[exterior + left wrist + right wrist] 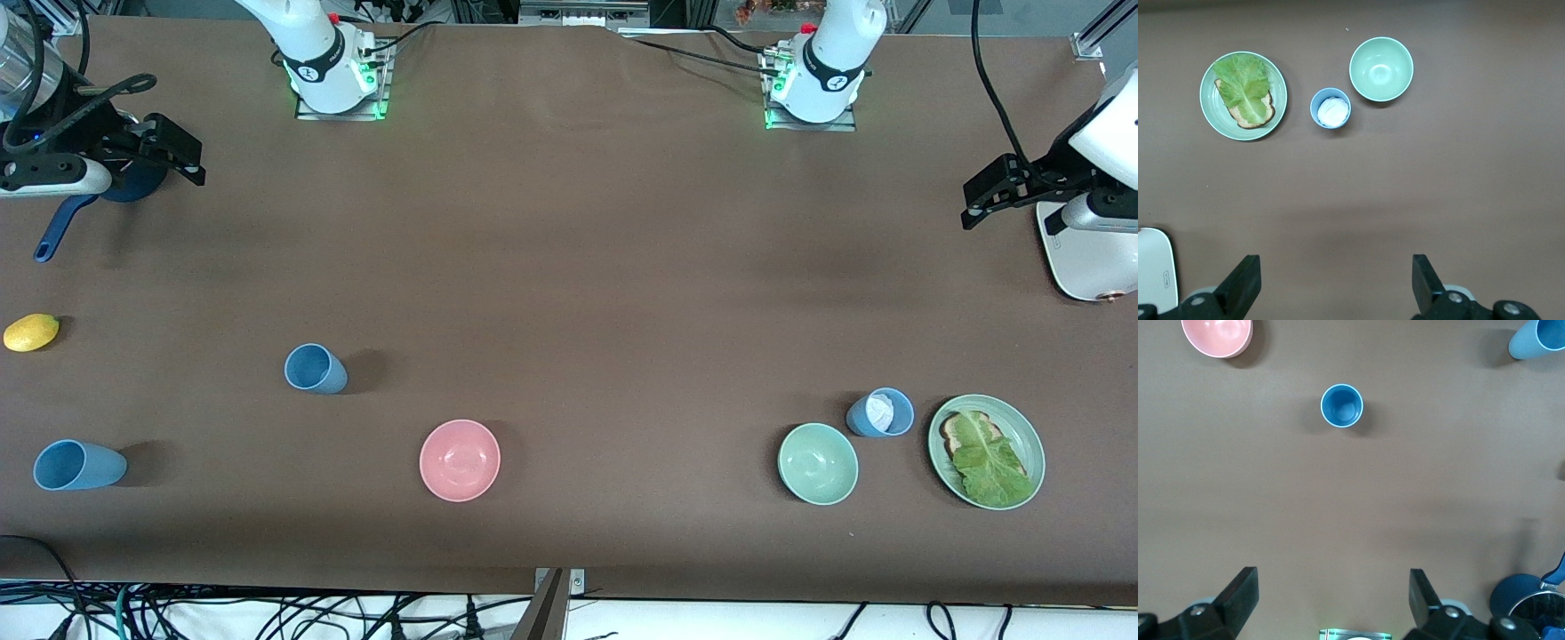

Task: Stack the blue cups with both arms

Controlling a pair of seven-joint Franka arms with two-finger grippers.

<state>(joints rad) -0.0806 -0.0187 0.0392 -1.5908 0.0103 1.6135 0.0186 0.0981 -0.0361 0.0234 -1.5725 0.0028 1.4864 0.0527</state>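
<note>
Three small matte light-blue plastic cups stand on the brown tabletop (569,267). One empty light-blue cup (315,368) stands upright toward the right arm's end. A second empty light-blue cup (77,465) sits nearer the front camera, close to that same end's edge; the front view suggests it is tipped, though I cannot tell for sure. The third light-blue cup (880,412), holding something white, stands toward the left arm's end, between a pale-green round bowl (818,463) and a pale-green round plate (986,452) that carries toast under a lettuce leaf. A pink round bowl (460,460) rests near the middle, and a yellow lemon (31,332) lies at the right arm's end.

The left end effector (994,194) hangs released, fingers spread and holding nothing, above the tabletop beside a white appliance (1086,253). The right end effector (164,151) also hangs released and empty, over a dark-blue saucepan (124,182) with a blue handle. All three cups are well apart from both end effectors.
</note>
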